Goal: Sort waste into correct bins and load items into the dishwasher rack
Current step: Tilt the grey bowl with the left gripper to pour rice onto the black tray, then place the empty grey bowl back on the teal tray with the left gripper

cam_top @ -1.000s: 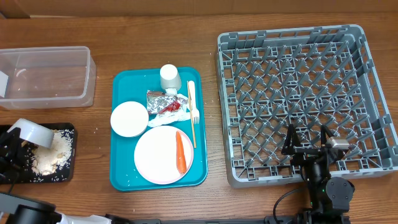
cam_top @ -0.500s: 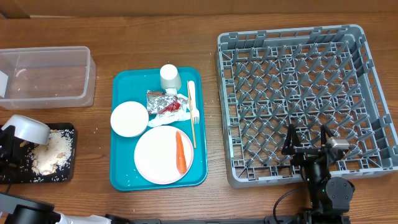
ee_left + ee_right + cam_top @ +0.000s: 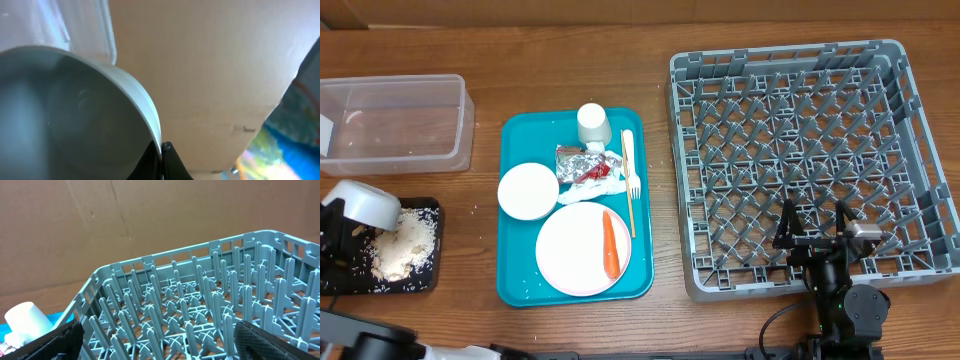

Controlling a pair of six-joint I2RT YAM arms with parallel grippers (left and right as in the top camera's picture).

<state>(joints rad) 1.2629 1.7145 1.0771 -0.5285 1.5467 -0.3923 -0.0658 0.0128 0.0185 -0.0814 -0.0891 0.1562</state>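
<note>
My left gripper [image 3: 348, 213] is shut on the rim of a small white bowl [image 3: 370, 203], holding it tipped above the black tray [image 3: 425, 280], where rice crumbs [image 3: 405, 243] lie in a pile. In the left wrist view my left gripper [image 3: 162, 148] pinches the rim of the bowl [image 3: 75, 110]. The teal tray [image 3: 515, 285] carries a plate [image 3: 570, 250] with a carrot [image 3: 610, 245], a second bowl [image 3: 528, 190], a cup [image 3: 592, 124], a foil wrapper [image 3: 578, 163], a napkin [image 3: 608, 185] and a fork [image 3: 629, 165]. My right gripper [image 3: 817, 225] stands open over the front edge of the dishwasher rack [image 3: 800, 140].
A clear tub [image 3: 395, 125] stands at the back left, behind the black tray. In the right wrist view the rack's pegs [image 3: 200, 305] fill the space between my fingers, with the cup [image 3: 27, 320] far left. Brown cardboard walls the back.
The bowl in my left gripper has risen a little off the crumb pile and turned slightly. The right arm has not moved.
</note>
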